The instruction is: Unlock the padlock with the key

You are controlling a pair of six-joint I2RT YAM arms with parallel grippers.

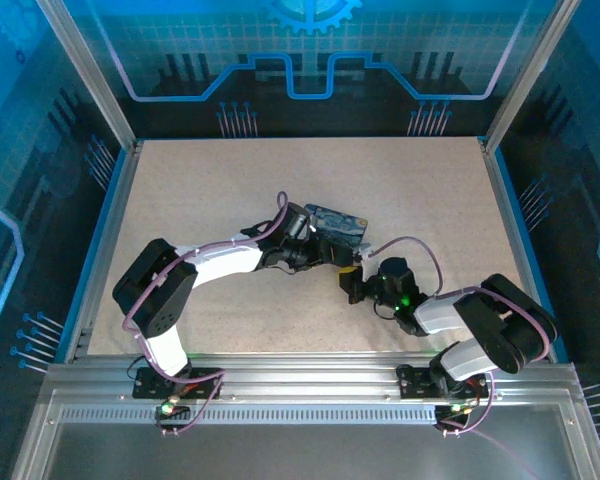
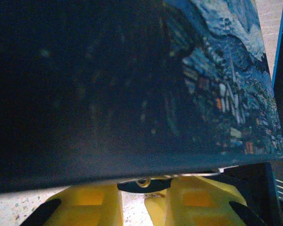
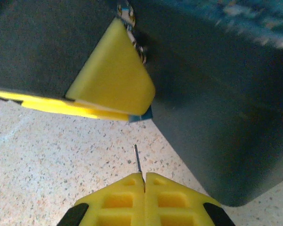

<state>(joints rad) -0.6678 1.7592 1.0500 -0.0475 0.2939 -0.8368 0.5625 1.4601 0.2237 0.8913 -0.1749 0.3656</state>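
The right gripper [image 3: 144,175] clenches the thin dark metal key [image 3: 137,159] near the dark-blue painted rectangular tin [image 3: 217,94]. The left gripper [image 2: 133,197] touches this tin; whether it grasps anything I cannot tell.

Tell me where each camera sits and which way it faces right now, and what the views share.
Top external: above and behind the bases, looking down on the table; both arms show, left gripper and right gripper both at the tin.
Left wrist: looks past its own yellow fingers at the tin's painted face, very close.
Right wrist: looks past its own shut fingers, pinching the key, toward the tin's dark side and a left-gripper finger.
Shared: the tin, in all three.
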